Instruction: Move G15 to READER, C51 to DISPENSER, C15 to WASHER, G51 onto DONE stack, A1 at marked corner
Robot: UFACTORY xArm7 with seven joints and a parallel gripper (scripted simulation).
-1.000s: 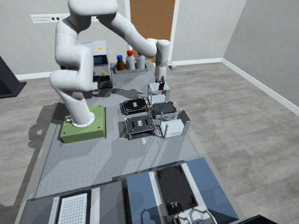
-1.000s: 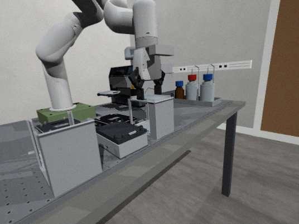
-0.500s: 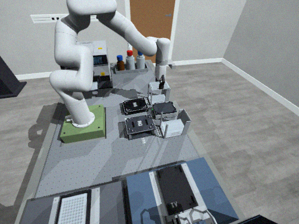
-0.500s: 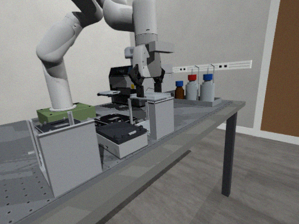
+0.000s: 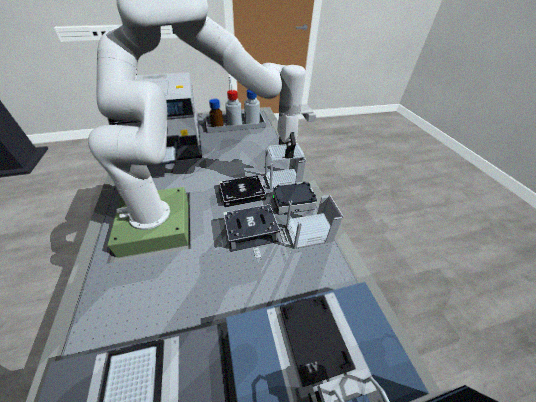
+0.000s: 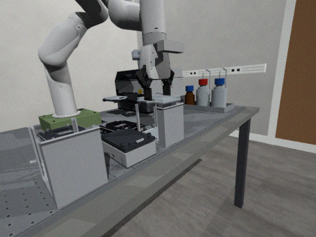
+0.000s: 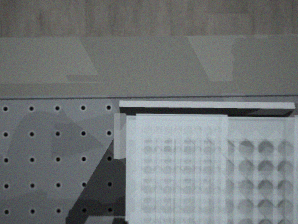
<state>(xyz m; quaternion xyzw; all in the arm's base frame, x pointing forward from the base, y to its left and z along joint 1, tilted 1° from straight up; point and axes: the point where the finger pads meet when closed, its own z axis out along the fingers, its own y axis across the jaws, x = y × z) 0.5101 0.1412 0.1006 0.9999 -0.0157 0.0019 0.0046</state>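
My gripper (image 5: 290, 149) is shut on a white well plate (image 5: 282, 151) by its long sides and holds it level at the top of the far stack rack (image 5: 286, 167), also in the side view (image 6: 169, 125). In the side view the gripper (image 6: 157, 94) stands straight above the rack and the plate (image 6: 163, 99) lies about even with the wall tops. The wrist view shows the held plate (image 7: 180, 170) close up, with another well plate (image 7: 260, 170) deeper in the rack below it. I cannot read the plate's label. A second white plate (image 5: 130, 372) sits on the station at the near left.
A second stack rack (image 5: 315, 225) holds white plates nearer the camera. Between the racks stands a black-topped station (image 5: 295, 195). Nests N6 (image 5: 242, 193) and RG (image 5: 250, 222) lie left of them. A blue station marked A1 (image 5: 315, 340) is empty. Bottles (image 5: 232, 110) and a grey instrument (image 5: 177, 115) stand behind.
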